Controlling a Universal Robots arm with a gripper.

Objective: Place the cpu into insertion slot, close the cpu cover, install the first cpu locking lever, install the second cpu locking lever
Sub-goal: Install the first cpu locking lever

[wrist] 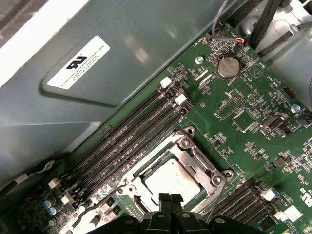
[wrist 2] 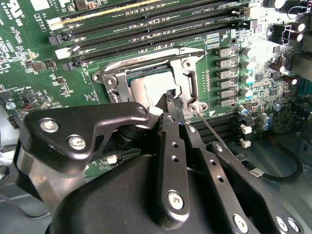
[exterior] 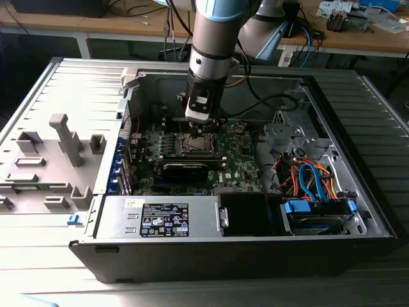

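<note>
Gripper (wrist 2: 170, 99) is clenched, fingertips (wrist: 165, 200) pressed flat together, pointing down at the socket area. In the second wrist view the tips sit over one edge of the cpu (wrist 2: 146, 87), right where it meets the cpu cover (wrist: 197, 155); contact can't be confirmed. The cpu is seated in the insertion slot (exterior: 195, 144), silvery face up, and the cover lies flat around it, its cut-out framing the chip. A thin locking lever (wrist 2: 214, 132) runs out from the frame corner just beside the fingertips, not gripped; latched or not, can't tell. Just past the socket, long black memory slots (wrist: 131, 134) run parallel to one side of the frame; a coin cell (wrist: 225, 67) sits farther out on the green board (wrist: 243, 112). In the exterior view the arm (exterior: 214, 38) comes down into the open computer case (exterior: 361, 192), socket near the board's middle. Power supply (exterior: 160, 217) along the case's near edge, drive bay (exterior: 316, 217) with blue and orange cables (exterior: 310, 179) on the exterior view's right, grey plastic fixtures (exterior: 67, 137) on a ribbed surface (exterior: 77, 83) on the exterior view's left, wooden benches (exterior: 358, 38) behind.
</note>
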